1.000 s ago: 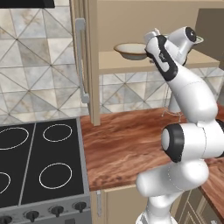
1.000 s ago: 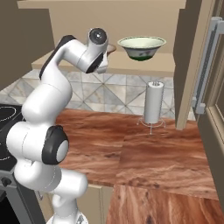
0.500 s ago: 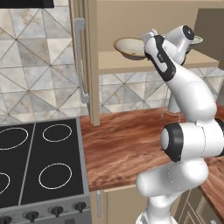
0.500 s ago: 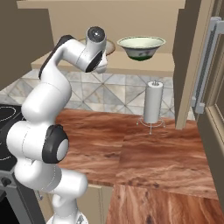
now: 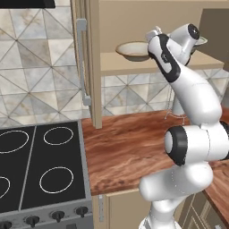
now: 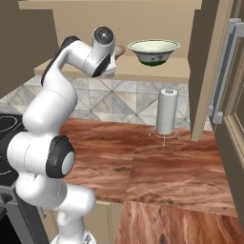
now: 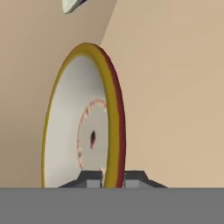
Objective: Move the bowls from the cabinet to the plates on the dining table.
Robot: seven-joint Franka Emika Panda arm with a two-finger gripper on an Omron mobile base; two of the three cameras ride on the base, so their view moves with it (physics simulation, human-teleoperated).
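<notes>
**A:** Where does the step stand?

**B:** The fingers point(image 7: 113, 178) are clamped on the near rim of the cream bowl point(image 5: 134, 50), one tip inside the rim and one outside, as the hand view shows. The bowl sits on the shelf point(image 5: 134, 64) inside the cabinet point(image 5: 91, 67), whose door stands open. The pale green-white bowl point(image 6: 154, 51) waits further along the same shelf, well apart from the first.

**A:** So the next thing is to take it out. How do I do that well?

**B:** I'd lift only a little first, enough to free the foot from the shelf, then draw it straight back toward the robot. A rim pinch is a weak hold on a wide, shallow dish (it will want to droop away from the grip), so I'd keep the wrist steady and move slowly.

**A:** Anything to steer around?

**B:** The cabinet's side panel and the door with its silver handle point(image 5: 82, 60) on one side, the green-white bowl on the other. Below, the paper towel roll point(image 6: 166, 111) stands upright on the wooden surface point(image 6: 181, 167), so I wouldn't drop low until clear of it.

**A:** And the plates?

**B:** I can't see them from here; the base probably has to drive to the dining table. Keep the bowl level on the way.
</notes>
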